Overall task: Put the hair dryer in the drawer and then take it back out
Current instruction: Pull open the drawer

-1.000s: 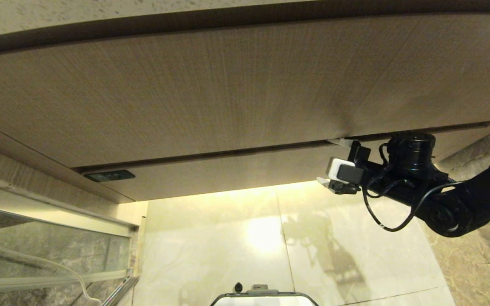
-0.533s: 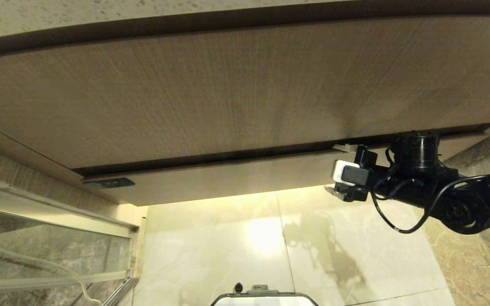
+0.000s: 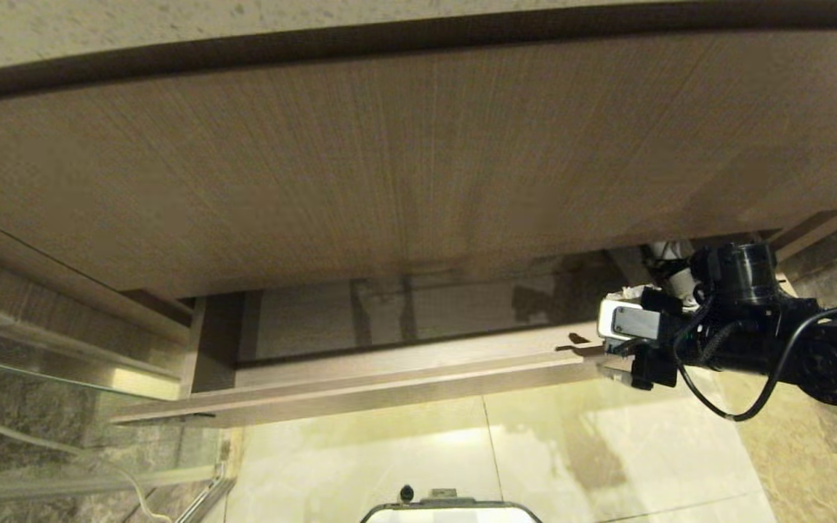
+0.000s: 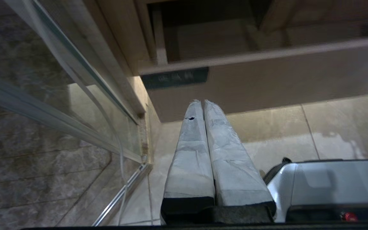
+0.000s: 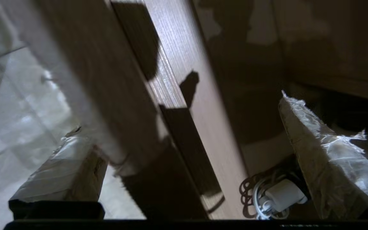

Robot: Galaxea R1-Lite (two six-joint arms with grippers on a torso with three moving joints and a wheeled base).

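I keep the left gripper [image 4: 203, 105] parked low over the floor tiles [image 4: 299, 127], fingers pressed together and empty. In the head view the drawer [image 3: 389, 378] stands partly pulled out under the tall panel [image 3: 389, 167]. At its right end my right gripper [image 5: 184, 134] straddles the drawer front, jaws spread wide, one finger [image 5: 59, 166] outside and the other inside. To finish the pull cleanly I draw straight out, level with the runners, so the front does not rack. The dryer [image 5: 283, 195] lies inside the drawer at its right end, cord coiled beside it; I see nothing else in there.
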